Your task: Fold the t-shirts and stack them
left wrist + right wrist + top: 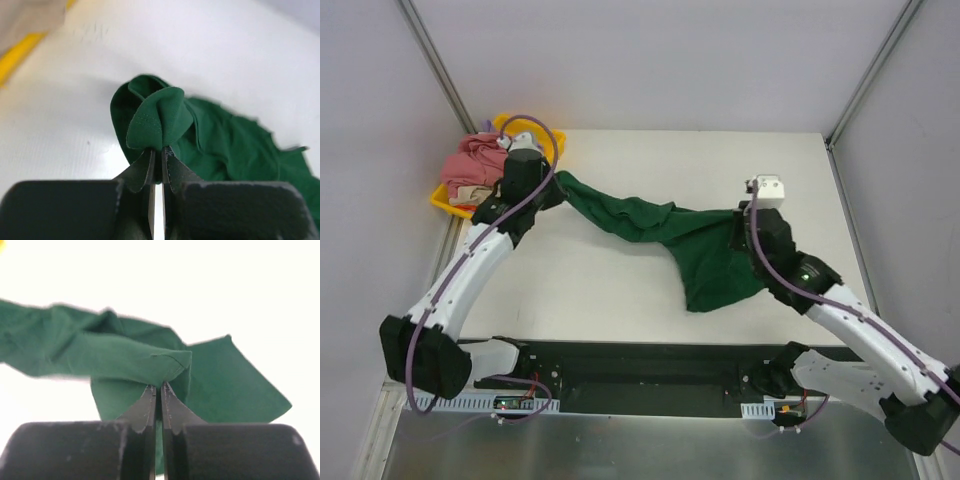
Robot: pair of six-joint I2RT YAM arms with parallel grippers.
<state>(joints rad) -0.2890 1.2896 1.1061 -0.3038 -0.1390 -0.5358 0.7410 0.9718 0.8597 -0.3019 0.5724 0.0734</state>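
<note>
The dark green t-shirt [705, 260] hangs over the white surface [620, 300], stretched between the two arms. The left jaws pinch one bunched end and the right jaws clamp the other. Beyond the left jaws, a yellow tray [440, 200] holds the pink t-shirt [480, 160].

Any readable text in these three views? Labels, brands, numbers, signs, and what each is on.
No text can be read in any view.
Green t-shirt: plain cloth, no print or tag showing.
Pink t-shirt: no print showing.
Yellow tray: no marking visible.
Small circuit board by the left arm's base: any print is too small to read.
</note>
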